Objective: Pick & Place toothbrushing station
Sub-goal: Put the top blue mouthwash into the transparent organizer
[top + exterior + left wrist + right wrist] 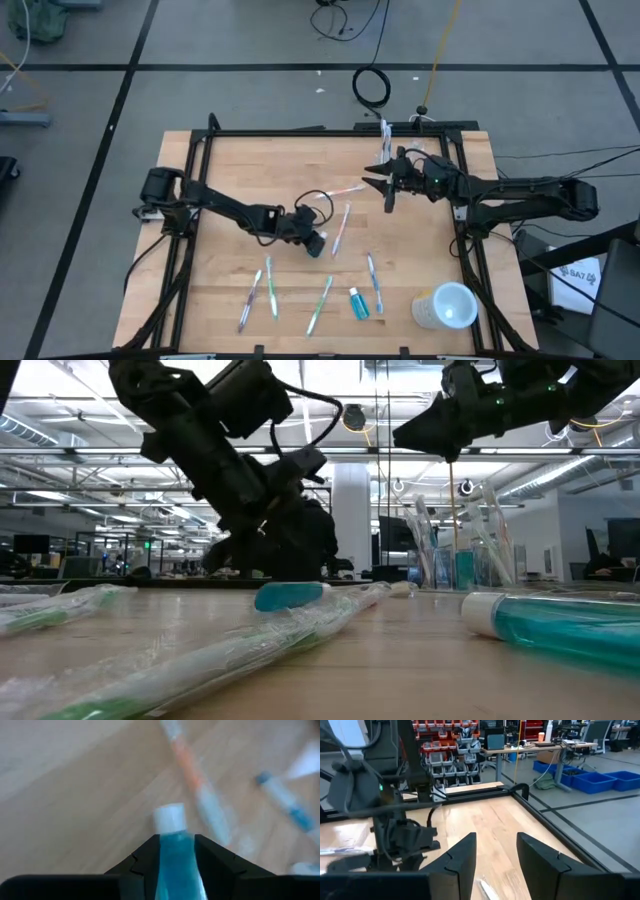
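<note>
Left hand [177, 857] at bench centre, clamped on a blue white-capped tube [172, 842]; transfer step; next: carry it to the clear tumbler [388, 150] by the far edge; right hand [388, 182] beside it, fingers apart, empty.

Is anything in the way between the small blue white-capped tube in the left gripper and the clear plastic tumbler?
Yes: the open right gripper hangs by the clear plastic tumbler, roughly across that path; wrapped toothbrushes lie flat on the table between.
</note>
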